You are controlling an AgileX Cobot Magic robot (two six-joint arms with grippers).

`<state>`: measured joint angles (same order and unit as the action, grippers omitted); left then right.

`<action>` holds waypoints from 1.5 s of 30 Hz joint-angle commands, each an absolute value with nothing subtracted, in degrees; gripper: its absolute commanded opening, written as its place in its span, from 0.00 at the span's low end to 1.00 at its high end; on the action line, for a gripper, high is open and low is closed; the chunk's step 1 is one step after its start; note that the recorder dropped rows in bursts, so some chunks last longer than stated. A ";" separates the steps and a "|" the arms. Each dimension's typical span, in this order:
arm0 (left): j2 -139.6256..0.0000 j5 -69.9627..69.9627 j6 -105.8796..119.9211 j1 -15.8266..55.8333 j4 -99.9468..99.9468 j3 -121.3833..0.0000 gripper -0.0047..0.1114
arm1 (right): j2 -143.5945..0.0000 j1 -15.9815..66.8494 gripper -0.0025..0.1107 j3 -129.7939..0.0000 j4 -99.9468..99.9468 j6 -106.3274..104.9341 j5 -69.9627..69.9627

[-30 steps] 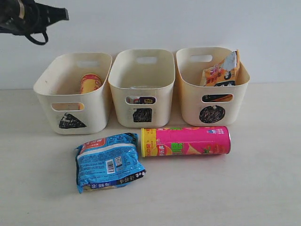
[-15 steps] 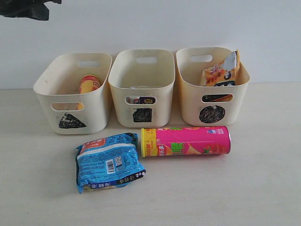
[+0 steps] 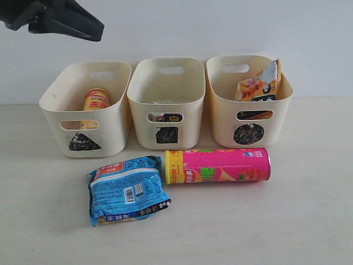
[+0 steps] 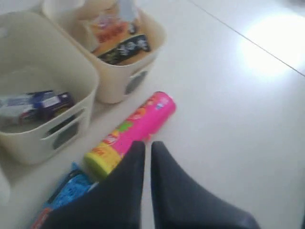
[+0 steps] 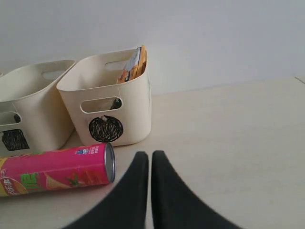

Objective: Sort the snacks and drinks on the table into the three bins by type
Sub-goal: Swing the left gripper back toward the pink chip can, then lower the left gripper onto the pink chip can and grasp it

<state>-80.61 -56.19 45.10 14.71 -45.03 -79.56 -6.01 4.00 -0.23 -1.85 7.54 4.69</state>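
place: probably a lab test bench | bare white wall (image 3: 220,27) | pale table (image 3: 309,221) | scribble-marked bins (image 3: 190,130)

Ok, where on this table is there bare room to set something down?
Bare table right of the pink chip can and circle bin, all along the front, and left of the blue packet. Crowded: the narrow strip between the three bins and the can.

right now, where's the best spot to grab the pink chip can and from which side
Grip the pink chip can around its middle, coming from above and closing front to back. It lies on its side on the table, so the round body is open on top; the blue crinkly packet crowds its yellow end.
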 commanded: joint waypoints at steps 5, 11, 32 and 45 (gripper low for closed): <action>-79.78 -63.59 57.68 21.29 -50.04 -77.13 0.08 | -5.96 3.98 0.02 0.00 -1.80 7.56 4.59; -81.62 -62.22 59.05 29.84 -41.07 -77.13 0.08 | -5.96 3.98 0.02 0.00 -1.80 7.56 4.59; -100.04 -49.41 41.20 53.40 -6.45 -82.63 0.09 | -5.96 3.98 0.02 0.00 -1.80 7.56 4.59; -110.80 -45.77 35.28 53.27 5.59 -90.39 0.72 | -5.96 3.98 0.02 0.00 -1.80 7.56 4.59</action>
